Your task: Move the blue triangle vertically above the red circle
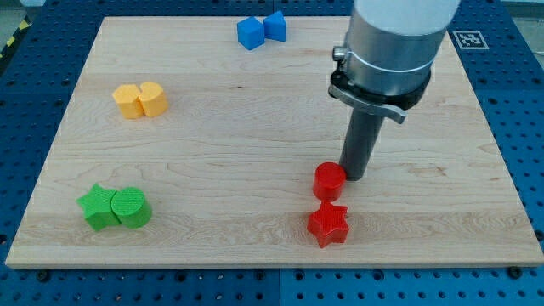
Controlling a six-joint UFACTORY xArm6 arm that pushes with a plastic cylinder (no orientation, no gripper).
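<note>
Blue triangle (274,26) unlabelled, far from my tip (354,176)

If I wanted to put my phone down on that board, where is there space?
The middle is bare, between the yellow blocks, green blocks and red circle. The view's right edge is free too. It is crowded around my tip, beside the red circle and red star.

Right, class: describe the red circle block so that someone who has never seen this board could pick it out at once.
Start from the pale wooden board and find the dark rod coming down from the grey arm at the view's right. My tip sits right beside the red circle block, on its right. Just below lies a red star block; the circle is the round, smooth-sided one nearer the rod.
</note>
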